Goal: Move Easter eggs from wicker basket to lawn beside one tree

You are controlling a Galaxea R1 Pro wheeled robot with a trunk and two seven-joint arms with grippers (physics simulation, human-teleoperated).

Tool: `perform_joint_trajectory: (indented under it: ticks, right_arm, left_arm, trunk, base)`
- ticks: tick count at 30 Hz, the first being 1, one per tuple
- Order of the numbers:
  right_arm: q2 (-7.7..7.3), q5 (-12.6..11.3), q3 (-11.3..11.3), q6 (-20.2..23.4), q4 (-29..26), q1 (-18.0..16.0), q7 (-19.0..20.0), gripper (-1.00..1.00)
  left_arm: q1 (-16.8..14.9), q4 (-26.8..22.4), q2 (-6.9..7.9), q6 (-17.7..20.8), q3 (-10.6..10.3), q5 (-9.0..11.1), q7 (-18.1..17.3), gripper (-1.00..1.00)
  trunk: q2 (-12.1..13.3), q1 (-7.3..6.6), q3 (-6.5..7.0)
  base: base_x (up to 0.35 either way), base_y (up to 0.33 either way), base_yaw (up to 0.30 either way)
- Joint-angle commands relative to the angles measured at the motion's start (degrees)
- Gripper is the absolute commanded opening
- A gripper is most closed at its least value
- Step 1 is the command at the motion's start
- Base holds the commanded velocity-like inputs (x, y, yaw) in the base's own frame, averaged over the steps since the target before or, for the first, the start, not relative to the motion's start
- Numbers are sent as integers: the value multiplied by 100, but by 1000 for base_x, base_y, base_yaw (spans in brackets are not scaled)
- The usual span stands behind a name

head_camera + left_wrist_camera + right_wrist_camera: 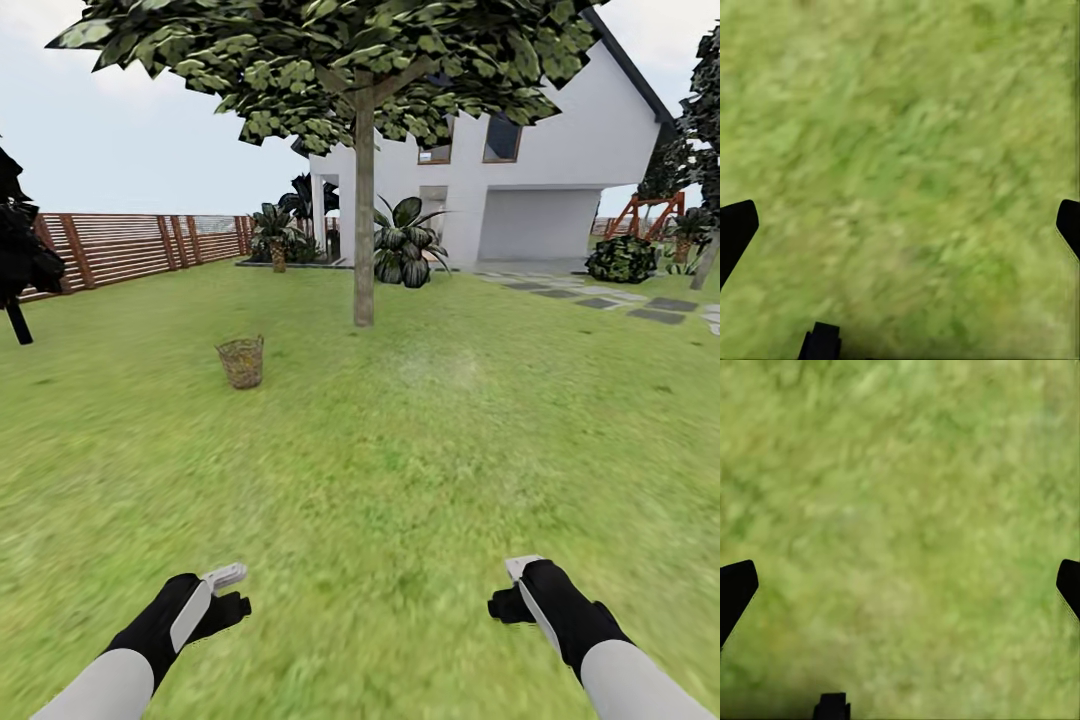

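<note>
Head view: the lawn (400, 470) runs to a tree (364, 240), with the wicker basket (241, 361) standing just left of its trunk, well ahead of both grippers. The left gripper (222, 592) and right gripper (515, 588) hang empty over grass, jaws spread in the wrist views. The eggs are hidden inside; approaching too fast could knock the light basket over and scatter them.

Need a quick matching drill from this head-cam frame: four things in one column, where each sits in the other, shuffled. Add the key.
Things:
1. wicker basket
2. tree
3. wooden fence
4. stepping-stone path

Places:
A. along the far left edge of the lawn
B. on the grass, left of the trunk and a little nearer the robot
C. on the right, leading toward the white house
D. middle of the view, in front of the house

Pairs: 1-B, 2-D, 3-A, 4-C
</note>
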Motion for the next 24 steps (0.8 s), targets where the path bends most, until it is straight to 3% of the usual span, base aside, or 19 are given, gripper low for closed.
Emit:
perform_joint_trajectory:
  ticks: [1, 24]
  right_arm:
    - [-6, 53, 26, 30, -9, -4, 44, 100]
    - [17, 39, 34, 30, -9, -4, 44, 100]
  left_arm:
    - [-2, -10, -2, 27, 10, 61, 42, 100]
    - [-2, -10, -35, 18, -16, 52, 42, 100]
  trunk:
    - [-3, 3, -6]
    - [-3, 3, -6]
  base:
    - [343, 0, 0]
    - [343, 0, 0]
